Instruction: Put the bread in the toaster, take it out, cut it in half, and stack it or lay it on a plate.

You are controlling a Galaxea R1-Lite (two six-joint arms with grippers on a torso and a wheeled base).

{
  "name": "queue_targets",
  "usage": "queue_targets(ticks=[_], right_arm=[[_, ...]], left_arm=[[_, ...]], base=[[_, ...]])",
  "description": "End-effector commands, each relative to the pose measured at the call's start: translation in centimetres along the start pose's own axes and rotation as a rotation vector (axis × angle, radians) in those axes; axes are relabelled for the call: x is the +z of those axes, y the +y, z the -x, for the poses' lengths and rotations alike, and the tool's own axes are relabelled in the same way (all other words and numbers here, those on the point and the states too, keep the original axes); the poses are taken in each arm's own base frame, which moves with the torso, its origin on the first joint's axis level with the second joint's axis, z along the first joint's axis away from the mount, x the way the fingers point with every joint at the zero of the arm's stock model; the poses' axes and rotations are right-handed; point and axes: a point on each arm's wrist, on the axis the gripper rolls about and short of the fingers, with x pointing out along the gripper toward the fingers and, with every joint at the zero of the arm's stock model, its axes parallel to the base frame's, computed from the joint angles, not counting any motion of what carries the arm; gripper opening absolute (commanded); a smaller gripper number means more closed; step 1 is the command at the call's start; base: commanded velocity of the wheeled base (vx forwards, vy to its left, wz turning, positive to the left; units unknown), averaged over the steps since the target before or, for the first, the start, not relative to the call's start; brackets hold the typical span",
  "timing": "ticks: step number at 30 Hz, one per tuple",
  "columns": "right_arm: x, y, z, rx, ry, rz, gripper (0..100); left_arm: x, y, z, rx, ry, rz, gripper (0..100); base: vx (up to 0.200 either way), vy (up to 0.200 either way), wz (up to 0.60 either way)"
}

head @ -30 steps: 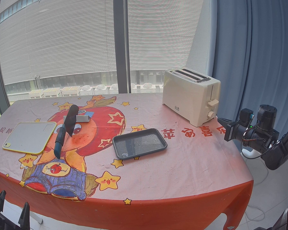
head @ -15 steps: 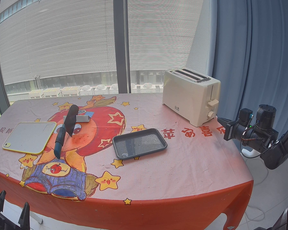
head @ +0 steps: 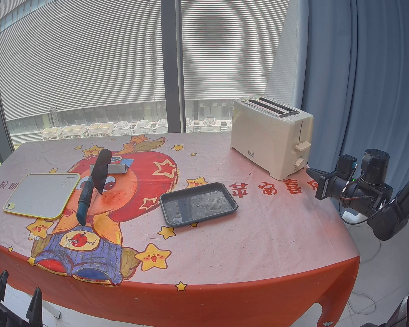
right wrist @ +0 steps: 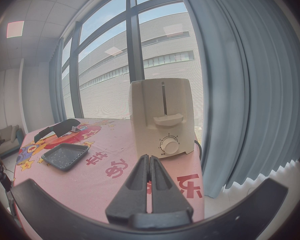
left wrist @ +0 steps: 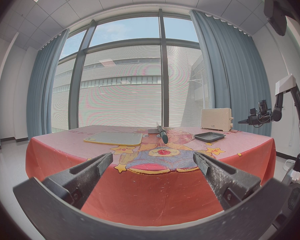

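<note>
A cream two-slot toaster (head: 271, 135) stands at the table's back right, its slots dark at the top and its side lever (head: 303, 146) down. My right gripper (head: 311, 172) is shut with nothing in it, hovering at the table's right edge just below and short of the lever and dial (right wrist: 170, 146). In the right wrist view its closed tips (right wrist: 149, 158) point at the toaster (right wrist: 161, 117). My left gripper (left wrist: 152, 157) is open and empty, low in front of the table's near left edge (head: 16, 296). The dark grey tray-like plate (head: 198, 203) lies mid-table.
A pale cutting board (head: 42, 195) with a yellow rim lies at the left. Beside it a dark knife (head: 91, 185) with a blue handle leans on a small grey rest. A blue curtain (head: 363, 69) hangs behind the right arm.
My right gripper has crept a little to the left, closer to the toaster's lever side. Everything else stays where it was.
</note>
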Motion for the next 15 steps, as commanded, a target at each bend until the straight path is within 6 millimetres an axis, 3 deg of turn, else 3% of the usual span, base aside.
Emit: queue_targets(ticks=[1,15], right_arm=[[-0.26,-0.02,-0.48,0.002,0.006,-0.018,0],[0.25,-0.09,-0.97,0.0,-0.021,-0.018,0]], left_arm=[[-0.51,0.01,-0.04,0.0,0.006,0.0,100],[-0.51,0.01,-0.04,0.0,0.006,0.0,100]], base=[[0.0,0.0,0.0],[0.0,0.0,0.0]])
